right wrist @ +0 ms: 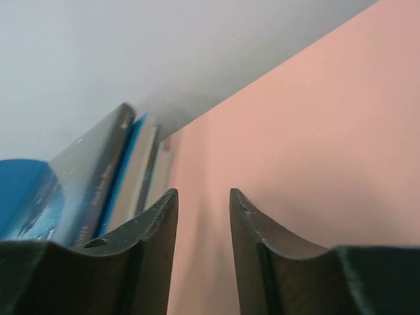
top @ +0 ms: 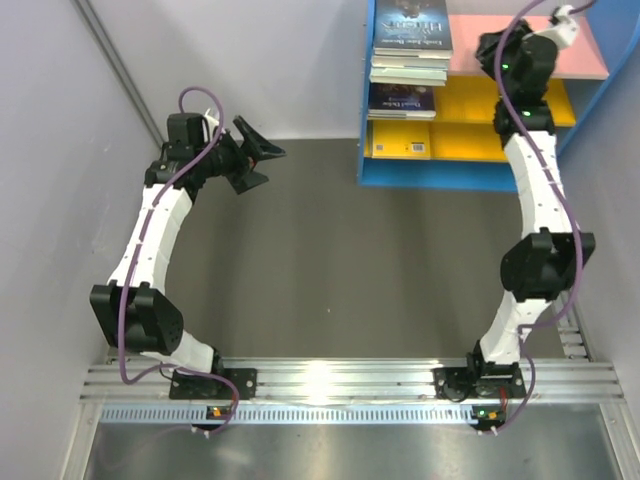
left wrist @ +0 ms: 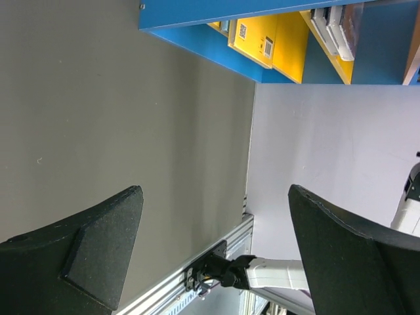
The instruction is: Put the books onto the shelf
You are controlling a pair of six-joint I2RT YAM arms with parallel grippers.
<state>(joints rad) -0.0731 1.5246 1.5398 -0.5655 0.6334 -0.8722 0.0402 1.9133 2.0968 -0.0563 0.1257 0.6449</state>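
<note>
Right wrist view: shows right gripper parted narrowly, holding nothing, low over pink top board of shelf. Finds stacked books just left of its fingers, more lying on yellow lower boards beneath. Shows left gripper spread wide, empty, well apart from shelf. Probably light, thin, bendy, slick-covered; best pinched near spine, flat across both covers.

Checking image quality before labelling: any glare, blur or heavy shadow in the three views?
Top view: sharp, with one bright glare patch on the metal rail. Left wrist: table and shelf crisp, dark left fingers slightly soft. Right wrist: very close to the pink board, books blurred, faint shadow on the board by the right fingers.
</note>
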